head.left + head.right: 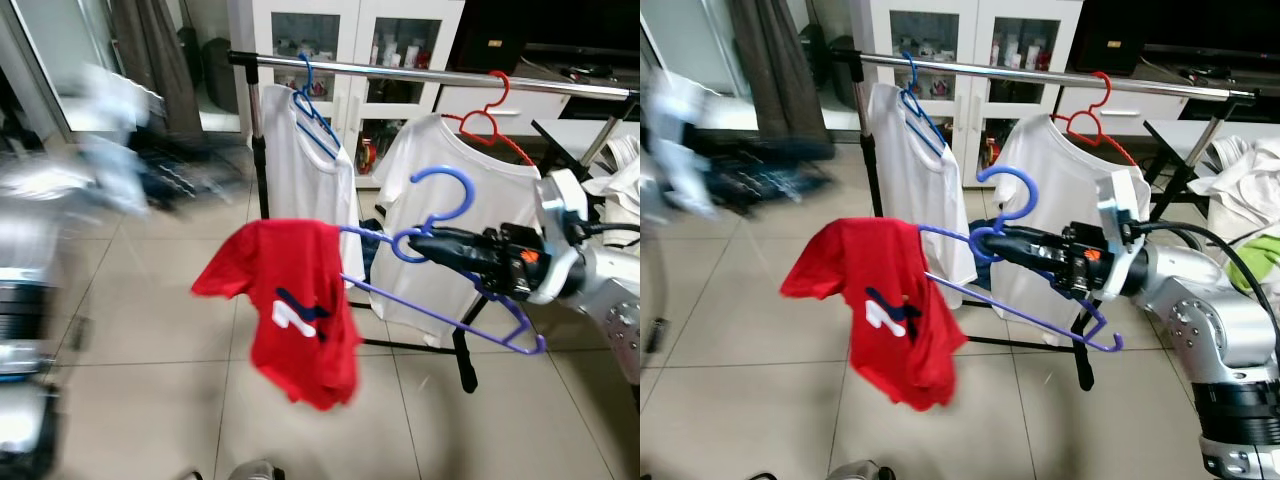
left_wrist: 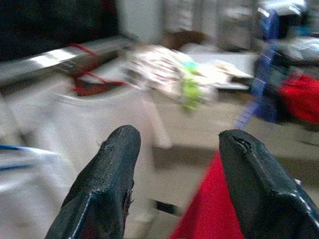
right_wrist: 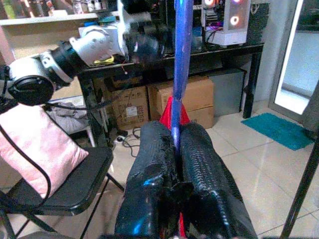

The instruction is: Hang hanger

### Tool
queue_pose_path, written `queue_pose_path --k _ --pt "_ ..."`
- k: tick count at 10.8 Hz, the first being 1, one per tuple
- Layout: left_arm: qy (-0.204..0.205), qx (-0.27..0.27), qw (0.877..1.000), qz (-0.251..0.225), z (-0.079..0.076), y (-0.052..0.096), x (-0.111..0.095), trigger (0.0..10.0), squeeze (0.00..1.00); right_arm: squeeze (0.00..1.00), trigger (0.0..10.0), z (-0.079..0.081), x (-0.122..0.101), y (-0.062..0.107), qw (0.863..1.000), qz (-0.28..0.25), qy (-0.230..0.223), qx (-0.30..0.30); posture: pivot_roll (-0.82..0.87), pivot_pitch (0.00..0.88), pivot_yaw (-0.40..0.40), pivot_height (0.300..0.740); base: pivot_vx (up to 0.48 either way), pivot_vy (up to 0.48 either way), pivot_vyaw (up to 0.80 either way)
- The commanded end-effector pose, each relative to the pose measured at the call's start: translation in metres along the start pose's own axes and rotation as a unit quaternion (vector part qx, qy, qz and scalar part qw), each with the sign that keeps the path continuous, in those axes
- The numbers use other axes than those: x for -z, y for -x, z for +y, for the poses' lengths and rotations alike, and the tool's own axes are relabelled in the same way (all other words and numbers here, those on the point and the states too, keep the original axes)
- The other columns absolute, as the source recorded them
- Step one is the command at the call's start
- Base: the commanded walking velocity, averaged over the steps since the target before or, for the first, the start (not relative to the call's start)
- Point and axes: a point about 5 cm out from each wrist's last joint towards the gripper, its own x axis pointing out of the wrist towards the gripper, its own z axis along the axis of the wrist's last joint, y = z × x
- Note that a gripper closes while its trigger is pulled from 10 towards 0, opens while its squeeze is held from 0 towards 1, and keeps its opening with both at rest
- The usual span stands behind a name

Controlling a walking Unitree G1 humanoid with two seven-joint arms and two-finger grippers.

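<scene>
1. The right gripper (image 1: pixel 990 243) reaches in from about 3 o'clock of the head views, its fingers clamped tight on the purple hanger (image 1: pixel 1025 300) just below the hook; in the right wrist view the hanger's stem (image 3: pixel 179 74) runs up between the two pressed-together fingers (image 3: pixel 152 164).
2. The purple hanger is held in mid-air in front of the clothes rail (image 1: pixel 1040 75), lower than the rail and apart from it, tilted so its far arm points toward 9 o'clock.
3. A red T-shirt (image 1: pixel 885 310) droops off that far arm, hanging lopsided toward 7 o'clock.
4. On the rail hang two white shirts: one on a blue hanger (image 1: pixel 918 105) at 11 o'clock, one on a red hanger (image 1: pixel 1095 120) at 1 o'clock.
5. The left gripper (image 2: pixel 174 174) has its two fingers spread apart with nothing between them; its view is blurred, showing the red cloth beyond.
6. White cabinets (image 1: pixel 350 50) stand behind the rail, over a tiled floor (image 1: pixel 150 330).
</scene>
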Motion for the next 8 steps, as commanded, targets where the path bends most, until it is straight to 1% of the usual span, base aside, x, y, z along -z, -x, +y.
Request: queue_pose_path --k 1,2,3,4,5,6,7,8 --pt "-0.011 0.025 1.0 0.012 -0.001 -0.005 -0.008 10.0 1.0 0.0 10.0 0.002 -0.01 -0.005 1.0 -0.004 0.029 -0.01 -0.01 0.0 0.003 0.74 0.0 0.0 0.0" --pt "0.012 0.097 0.994 0.057 -0.002 -0.02 0.003 10.0 0.0 0.0 10.0 0.007 -0.011 -0.009 0.999 0.001 0.034 -0.032 -0.02 0.0 0.015 0.74 0.0 0.0 0.0" --pt "0.012 0.118 0.99 0.075 0.0 -0.025 0.006 10.0 0.0 0.0 10.0 0.011 -0.01 -0.01 0.998 0.008 0.035 -0.047 -0.03 0.0 0.02 0.74 0.0 0.0 0.0" --pt "0.013 0.13 0.988 0.081 0.0 -0.028 0.005 10.0 0.0 0.0 10.0 0.013 -0.009 -0.011 0.998 0.013 0.035 -0.055 -0.03 0.0 0.027 0.74 0.0 0.0 0.0" --pt "0.01 0.151 0.983 0.104 0.002 -0.035 0.006 10.0 0.0 0.0 10.0 0.017 -0.007 -0.012 0.997 0.023 0.037 -0.063 -0.04 0.0 0.038 0.74 0.0 0.0 0.0" --pt "0.01 0.161 0.98 0.116 0.004 -0.039 0.006 3.6 0.0 0.0 10.0 0.018 -0.006 -0.012 0.997 0.028 0.039 -0.065 -0.04 0.0 0.041 0.74 0.0 0.0 0.0" --pt "0.013 0.166 0.979 0.12 0.004 -0.04 0.006 0.0 0.0 0.0 10.0 0.019 -0.006 -0.012 0.997 0.028 0.04 -0.065 -0.04 0.0 0.043 0.74 0.0 0.0 0.0" --pt "0.015 0.178 0.975 0.135 0.002 -0.044 0.008 0.0 0.0 0.0 10.0 0.019 -0.007 -0.012 0.997 0.029 0.042 -0.064 -0.04 0.0 0.043 0.74 0.0 0.0 0.0"
